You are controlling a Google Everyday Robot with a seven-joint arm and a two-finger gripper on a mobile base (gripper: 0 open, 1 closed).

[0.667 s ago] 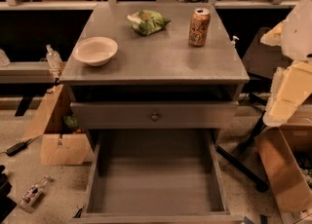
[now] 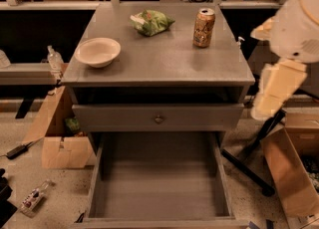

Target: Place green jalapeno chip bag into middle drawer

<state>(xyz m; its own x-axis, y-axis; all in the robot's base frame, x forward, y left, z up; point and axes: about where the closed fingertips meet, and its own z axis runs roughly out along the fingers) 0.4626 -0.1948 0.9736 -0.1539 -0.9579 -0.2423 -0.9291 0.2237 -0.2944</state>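
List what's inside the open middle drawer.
Only bare grey floor shows in the middle drawer; its back end is hidden beneath the drawer above. The gripper hangs right of the cabinet.

The grey tabletop [image 2: 164, 61] has three things on it. A white bowl [image 2: 97, 52] sits right side up at 9 o'clock, close to the left edge. The green jalapeno chip bag [image 2: 152, 22] lies flat at 12 o'clock, near the back edge. A tan-orange can [image 2: 204, 27] stands up straight at 2 o'clock, near the bag but not touching it. The robot's hand [image 2: 265, 104] hangs out past the right edge, at about 4 o'clock, higher than the tabletop.
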